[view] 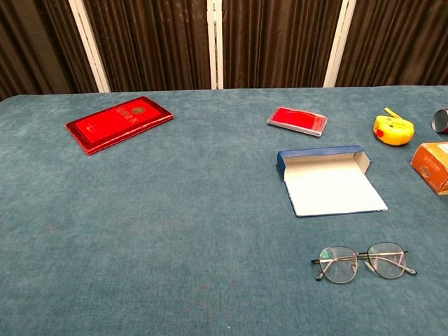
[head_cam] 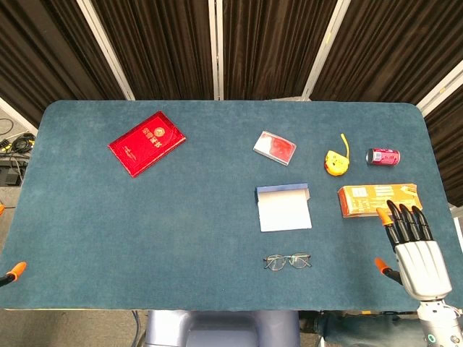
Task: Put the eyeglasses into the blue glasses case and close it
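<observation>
I see my left hand [head_cam: 16,271] only as an orange tip at the tabletop's [head_cam: 87,217] left edge, fingers' state unclear. The blue glasses case [view: 325,180] lies open mid-tabletop, the eyeglasses [view: 364,262] nearer the front edge. My right hand [head_cam: 414,253] hovers empty, fingers apart, by the front right corner.

On the blue cloth table [head_cam: 181,217] we saw the eyeglasses [head_cam: 288,261] lying near the front edge, lenses flat, just in front of the blue glasses case [head_cam: 283,207], which lay open with its pale flap spread toward us. Our right hand [head_cam: 416,249] hovered at the front right, fingers apart and holding nothing, its tips well above the orange box [head_cam: 365,199]. Behind that lay a red can [head_cam: 383,157] on its side, a yellow tape measure [head_cam: 336,162], a small red card holder [head_cam: 275,147], and, well to the left, a red booklet [head_cam: 147,143]. An orange tip [head_cam: 14,272] showed at the left edge.
</observation>
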